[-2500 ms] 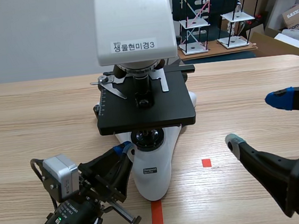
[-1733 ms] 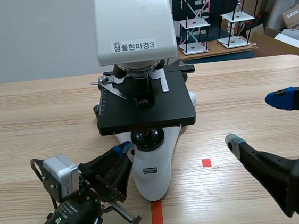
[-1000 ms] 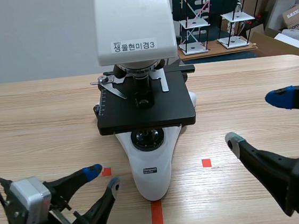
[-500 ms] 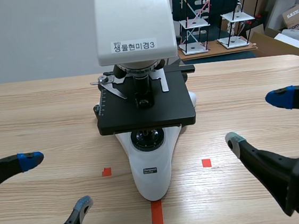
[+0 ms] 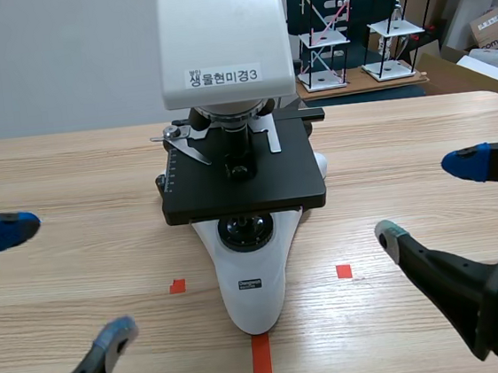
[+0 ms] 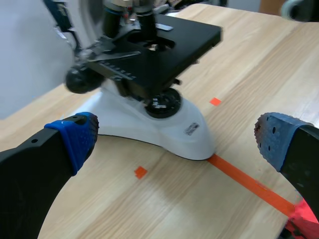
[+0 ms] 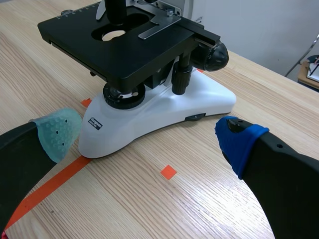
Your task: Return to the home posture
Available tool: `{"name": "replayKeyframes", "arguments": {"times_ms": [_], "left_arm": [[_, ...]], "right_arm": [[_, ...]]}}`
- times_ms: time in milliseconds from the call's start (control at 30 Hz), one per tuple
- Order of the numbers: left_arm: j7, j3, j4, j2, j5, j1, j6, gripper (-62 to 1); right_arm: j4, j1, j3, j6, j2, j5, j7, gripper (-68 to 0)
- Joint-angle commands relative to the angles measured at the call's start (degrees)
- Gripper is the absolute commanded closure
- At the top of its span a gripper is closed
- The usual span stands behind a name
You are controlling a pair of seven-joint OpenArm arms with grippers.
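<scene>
Left gripper: fingers spread wide, holding nothing, low at one side of the microscope base. Right gripper: likewise spread and empty, at the opposite side. The microscope stands upright on the wooden table between them.

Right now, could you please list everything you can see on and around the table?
Microscope: one, white with black stage, table centre.
Table: one, light wood.
Tape marks: three, orange-red, by the microscope's base.
Racks: two, black and white, behind table.
Left jaws: one pair, black, blue pads, open, left of microscope.
Right jaws: one pair, black, blue and green pads, open, right of microscope.
</scene>
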Motion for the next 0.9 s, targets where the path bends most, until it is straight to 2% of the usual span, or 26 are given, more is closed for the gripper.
{"name": "replayKeyframes", "arguments": {"times_ms": [0, 167, 333, 867], "left_arm": [[0.07, -0.26, -0.15, -0.55, -1.51, -0.31, -0.04, -62.3], [0.7, -0.44, -0.15, -1.79, -2.47, -0.48, 2.75, -62.3], [2.86, -0.46, -0.17, -1.77, -2.47, -1.44, 2.71, -62.3], [3.04, -0.46, -0.17, -1.75, -2.45, -1.4, 2.71, -62.3]], "right_arm": [[0.5, 0.07, 0.48, 0.0, 0.15, 0.66, 1.31, -59.1], [0.5, 0.07, 0.48, 0.0, 0.15, 0.66, 1.31, -59.1], [0.5, 0.07, 0.48, 0.0, 0.15, 0.68, 1.73, -59.1], [0.5, 0.07, 0.48, 0.0, 0.15, 0.66, 1.7, -59.1]]}}
